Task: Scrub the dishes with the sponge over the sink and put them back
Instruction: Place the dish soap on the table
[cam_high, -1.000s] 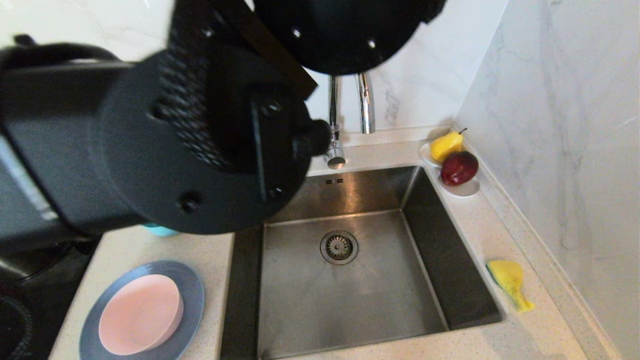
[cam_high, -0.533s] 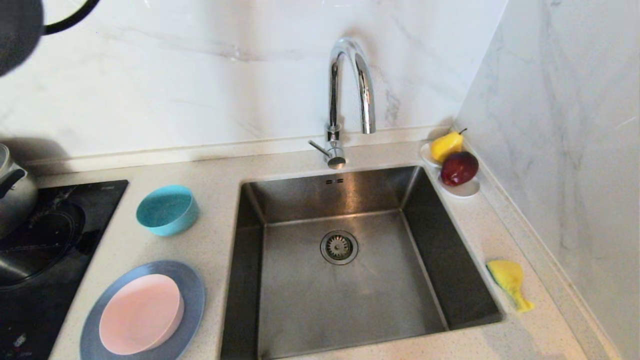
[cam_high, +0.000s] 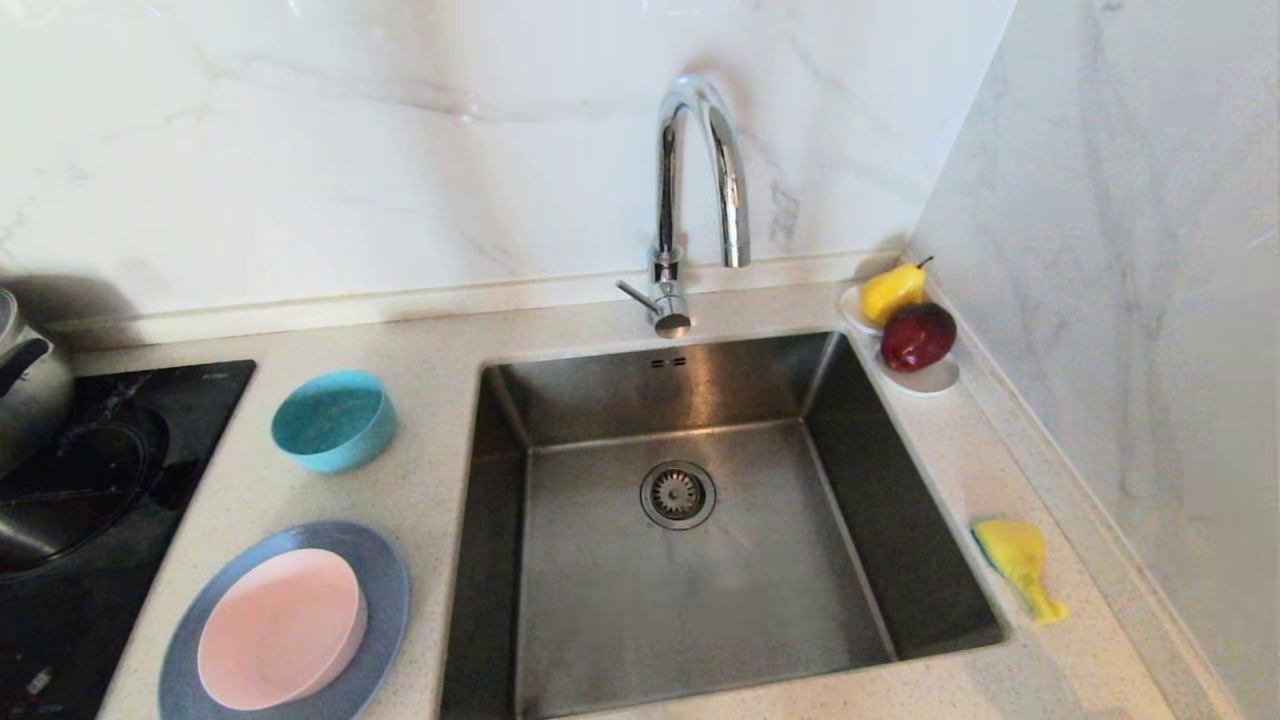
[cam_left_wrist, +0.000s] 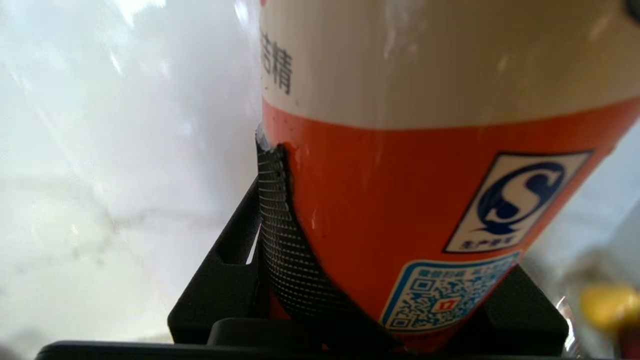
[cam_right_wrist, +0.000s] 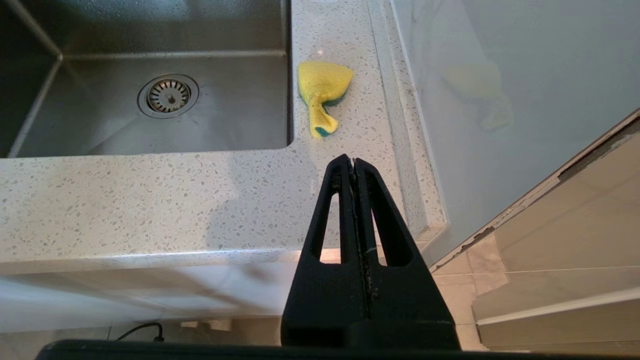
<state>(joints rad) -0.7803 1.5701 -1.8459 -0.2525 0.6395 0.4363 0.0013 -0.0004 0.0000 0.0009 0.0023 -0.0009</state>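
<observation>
**Sponge lies untouched at the right of the sink; left fingers clamp an orange bottle**

The sponge (cam_high: 1019, 562) lies flat on the table (cam_high: 430, 330), just right of the sink (cam_high: 690, 600) and near its front right corner. Its long axis runs roughly near-to-far: the broad end points toward the far wall, the thin tail toward the near edge, slanting slightly right. A strip of green shows along its left edge – the rest of that face is hidden underneath.

The dishes sit on the left of the sink: the pink bowl (cam_high: 280, 628) rests inside the grey-blue plate (cam_high: 385, 585) at the near left, the plate's near rim cut off by the frame, and the teal bowl (cam_high: 332, 420) stands apart, farther back. The tap (cam_high: 700, 170) rises behind the basin. In the far right corner a pear (cam_high: 893, 290) and an apple (cam_high: 918, 336) share a small white saucer (cam_high: 930, 378). A kettle (cam_high: 25, 385) on the black hob (cam_high: 120, 480) is cut off at the left.

The right gripper (cam_right_wrist: 354, 161) hangs off the near edge of the table, close to the sponge, its fingers pressed together on nothing. The left gripper (cam_left_wrist: 390, 260) is out of the head view; its fingers (cam_left_wrist: 280, 240) pinch an orange bottle (cam_left_wrist: 400, 200) – only the lower label shows, with the top cut off.
</observation>
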